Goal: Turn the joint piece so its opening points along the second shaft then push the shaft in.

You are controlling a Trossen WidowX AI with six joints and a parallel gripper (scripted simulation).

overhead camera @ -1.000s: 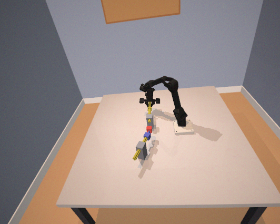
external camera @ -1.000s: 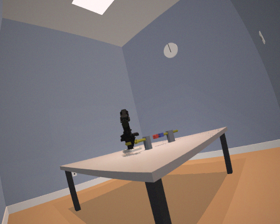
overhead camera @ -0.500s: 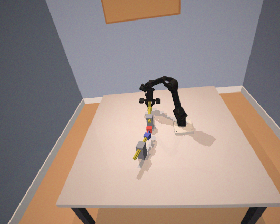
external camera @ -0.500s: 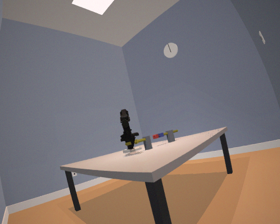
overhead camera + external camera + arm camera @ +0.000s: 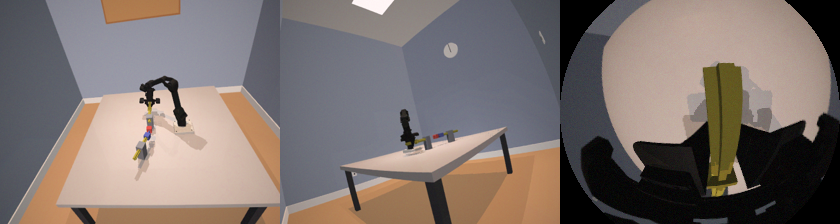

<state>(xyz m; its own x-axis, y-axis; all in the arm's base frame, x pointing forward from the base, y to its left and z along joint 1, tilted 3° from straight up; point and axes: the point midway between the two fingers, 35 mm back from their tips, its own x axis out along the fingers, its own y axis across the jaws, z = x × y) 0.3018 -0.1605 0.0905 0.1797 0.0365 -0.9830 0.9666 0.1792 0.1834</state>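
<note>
The joint piece (image 5: 149, 129) (image 5: 437, 136), its red part next to a blue part, sits between two gray blocks on the table (image 5: 197, 168) (image 5: 406, 163). The arm (image 5: 176, 98) (image 5: 406, 127) rises from its pale base plate, arches over and points its gripper (image 5: 149, 104) (image 5: 409, 143) (image 5: 718, 123) downward, clamped on the yellow second shaft (image 5: 149, 111) (image 5: 420, 141) (image 5: 724, 107). That shaft passes into the nearer block; the other shaft (image 5: 137, 154) (image 5: 455, 131), also yellow, runs at an angle to it through the farther block.

Black angular arm (image 5: 176, 98) (image 5: 406, 126), blocky black fingers, pale screw-dotted base plate (image 5: 184, 129)
</note>
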